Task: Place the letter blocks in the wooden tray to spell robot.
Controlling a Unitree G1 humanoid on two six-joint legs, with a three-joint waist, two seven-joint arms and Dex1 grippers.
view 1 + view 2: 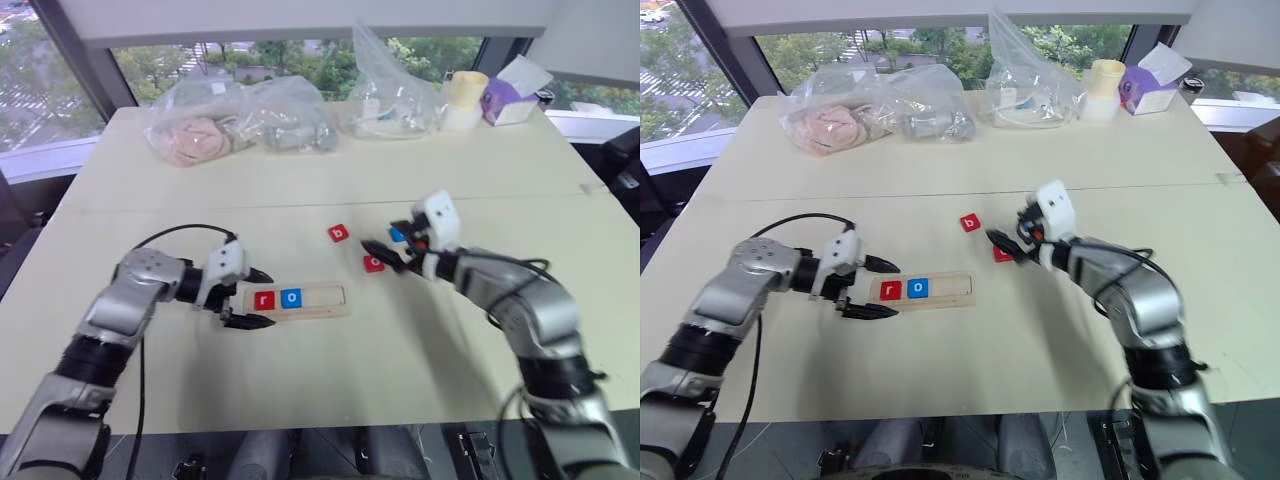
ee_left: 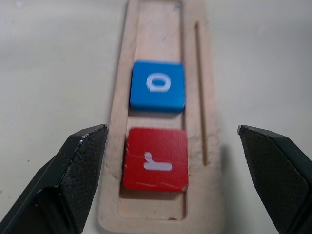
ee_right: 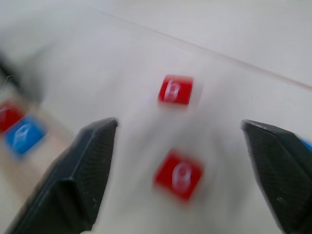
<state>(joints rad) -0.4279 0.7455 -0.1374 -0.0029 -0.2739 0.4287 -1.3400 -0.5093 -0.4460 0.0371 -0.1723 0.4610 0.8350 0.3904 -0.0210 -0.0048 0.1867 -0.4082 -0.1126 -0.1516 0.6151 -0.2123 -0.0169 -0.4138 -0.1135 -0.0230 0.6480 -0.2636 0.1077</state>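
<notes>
Readable text is on the tiles only. Wooden tray (image 1: 296,299): red tile "r" (image 1: 264,299) at its left end, blue tile "o" (image 1: 290,297) just to its right, a small gap between them. Loose on the tabletop beyond the tray: red tile "b" (image 1: 339,233), red tile "o" (image 1: 374,264). Blue tile (image 1: 397,235) by the right gripper: letter unreadable.

The left silver arm reaches in from the left, forearm bent inward, its black two-fingered hand (image 1: 252,298) pointing right with fingers spread wide and nothing between them. The right silver arm stretches forward and leftward, its hand (image 1: 385,255) likewise spread and empty.
</notes>
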